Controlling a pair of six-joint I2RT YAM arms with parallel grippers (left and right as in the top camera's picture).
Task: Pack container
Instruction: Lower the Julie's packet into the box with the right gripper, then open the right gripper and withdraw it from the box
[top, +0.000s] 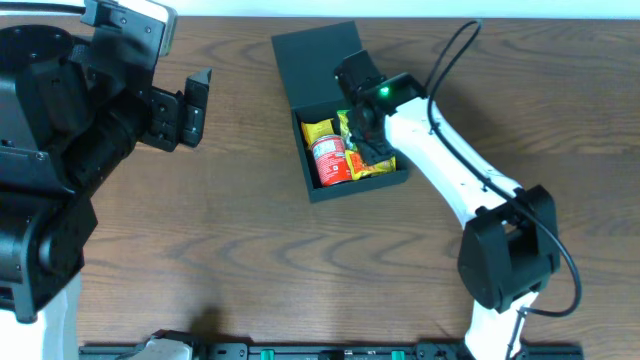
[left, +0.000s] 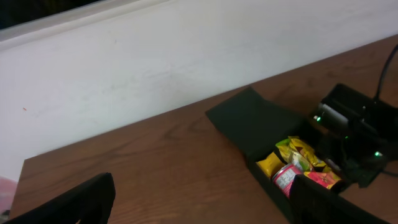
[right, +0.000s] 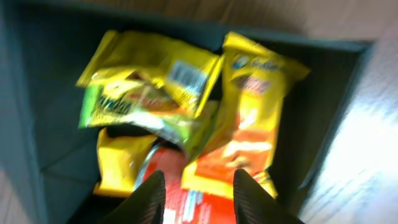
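Overhead: container (top: 350, 188) sits upper-centre on the desk (top: 230, 260), lid (top: 315, 60) flapped open at the back. Inside are a red can (top: 329, 160), a yellow packet (top: 318, 130) next to it, and more packets under the right arm. Right end effector (top: 362, 128) hangs over the box contents. Left end effector (top: 197, 105) is spread wide and empty, well apart from the box.

Left wrist: box looks nearly full, packets up near the rim.

Right wrist: blurred. Fingers (right: 152, 199) partly spread above an orange-yellow packet (right: 249, 124) and the can, nothing clearly pinched. A green-yellow packet (right: 134, 99) lies across the top.

Step looks like seating the last items. Next move probably calls for a straight lift out without snagging packets, then folding the lid down.
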